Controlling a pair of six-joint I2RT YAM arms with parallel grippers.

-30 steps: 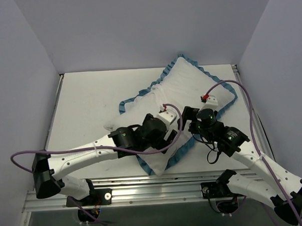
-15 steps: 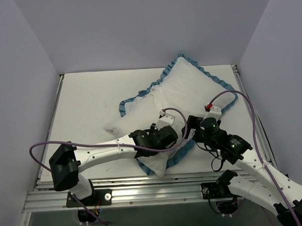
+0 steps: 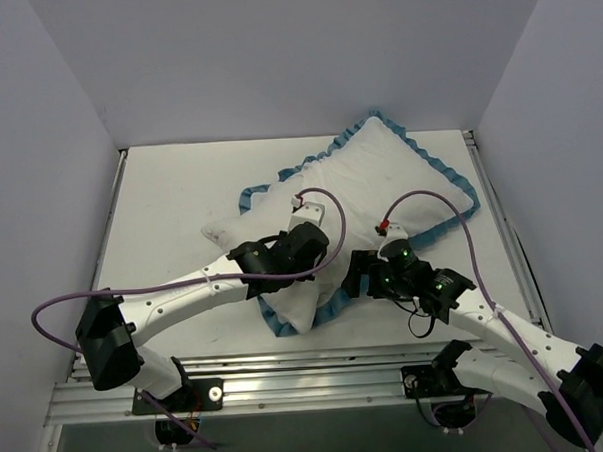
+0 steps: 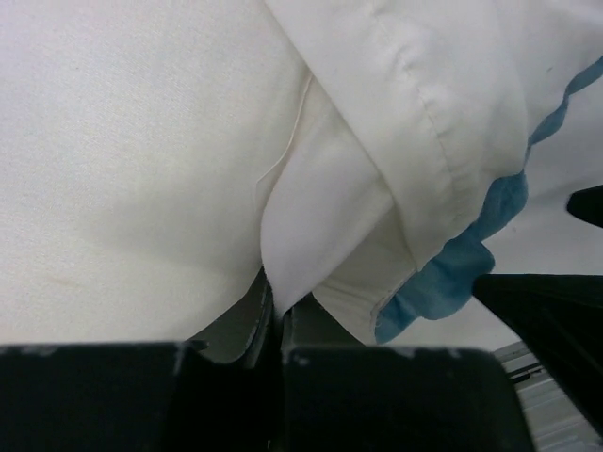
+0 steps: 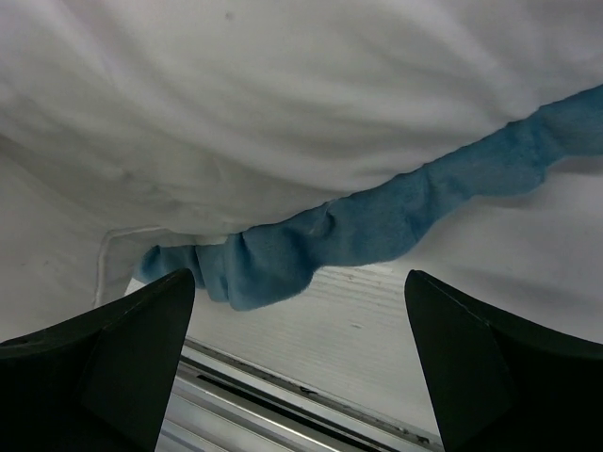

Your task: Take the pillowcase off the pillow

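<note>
From above, a white desk [image 3: 170, 192] carries a pillow [image 3: 220, 237] lying slantwise. Its bare white end pokes out at the left of the pillowcase [image 3: 399, 172], which covers most of it.

The left claw [image 4: 275, 315] is pinched tight on a seamed fold of white cloth. This is most likely the pillow's own edge, just beside the pillowcase's open hem, though the close view does not settle it. Over the last second the left arm has drawn back toward the left and the whole bundle has swung with it. The near corner has slid left and the far corner has drifted right.

The right claw [image 5: 300, 282] has travelled leftward and nearer, from over the middle of the pillow to the near edge. It now gapes wide with the blue frill [image 5: 377, 226] hanging in front of the gap. Neither finger appears to touch the frill.

The cover has not slipped any further off, so the shift looks like setting up. One claw anchors the pillow while the other lines up on the frill. The right claw probably needs to close on that frill before the two can pull apart.
</note>
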